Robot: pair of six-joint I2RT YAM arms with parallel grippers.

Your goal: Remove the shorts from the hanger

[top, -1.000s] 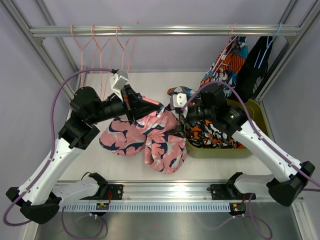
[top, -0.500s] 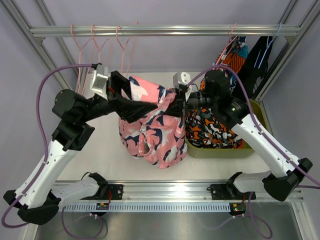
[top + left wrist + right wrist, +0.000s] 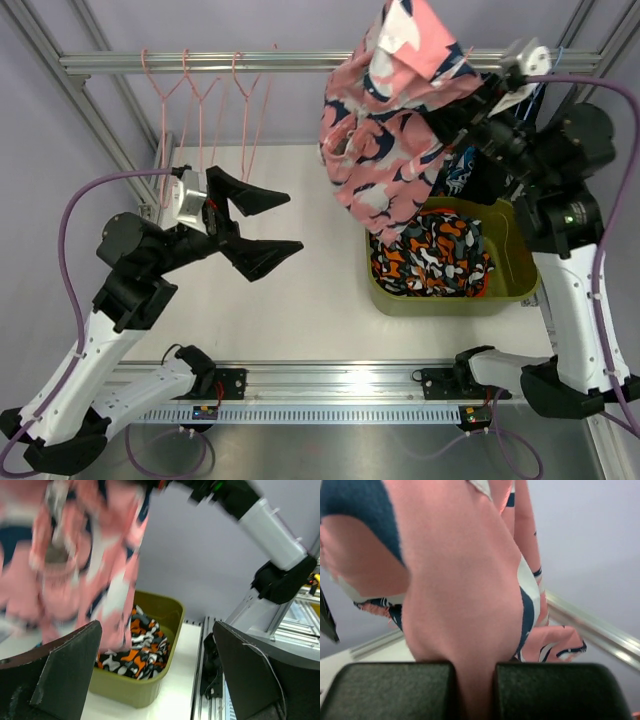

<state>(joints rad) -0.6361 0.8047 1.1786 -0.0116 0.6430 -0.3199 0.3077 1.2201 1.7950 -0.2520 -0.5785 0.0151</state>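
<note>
Bin [image 3: 450, 303] on the near right of the surface [image 3: 300, 290] looks like the drop spot, with an orange-black-white camo pair [image 3: 430, 255] already heaped inside. Left of it and a bit further back, the left gripper [image 3: 292, 222] hangs over bare surface with its jaws spread wide and nothing in them. My guess is it's parked out of the way while the other arm does the carrying.

Further back and high up, the right gripper [image 3: 474, 680] is pinched tight on a fold of the pink shorts [image 3: 390, 130] with the navy-white print. The wrist view shows the fabric squeezed right between the two pads. That pair dangles free in the air, off any hanger, roughly over the far left corner of the bin as far as the top view lets me judge. I read the height as a way to get the legs clear of the bin wall before going in.

Behind the right arm there's some dark and teal cloth [image 3: 462, 172], probably more pairs, but the arm hides how they hang. At the far left, a row of bare pink hangers [image 3: 200, 90] hooks on the rail [image 3: 300, 62].
</note>
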